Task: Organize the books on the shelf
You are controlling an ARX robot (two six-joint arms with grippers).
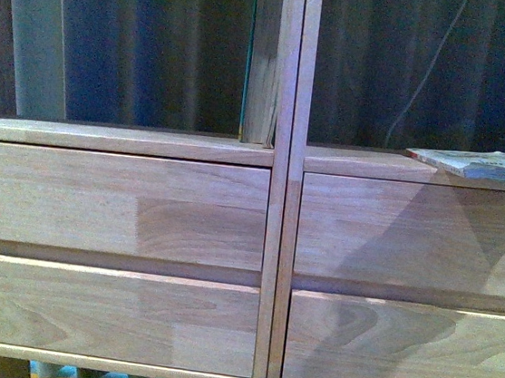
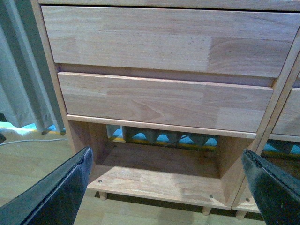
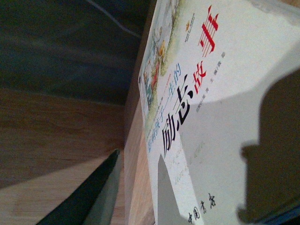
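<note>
On my front view the shelf (image 1: 277, 201) fills the frame, its centre post running from 12 to 6 o'clock with plain drawer fronts (image 1: 114, 201) stacked on either side and a dark curtain (image 1: 386, 58) showing through the open back. One book (image 1: 483, 164) lies flat at 3 o'clock, its near end resting on the ledge above the right-hand drawers and the rest running off the frame edge. On my left wrist view the left claw (image 2: 166, 157) is spread wide with nothing in it. Its two dark fingers (image 2: 65, 187) sit at 7 and 5 o'clock, and between them I see the open bottom compartment, short peg legs (image 2: 103, 195) and pale floor (image 2: 28, 159). On my right wrist view the book's white cover, with red and dark characters and a painted strip along one edge, fills the frame from 12 to 5 o'clock. The right claw (image 3: 138, 154) comes in at 6 to 7 o'clock, one finger over the cover, the other beside the wooden edge. I cannot tell whether it is pinching the book.
</note>
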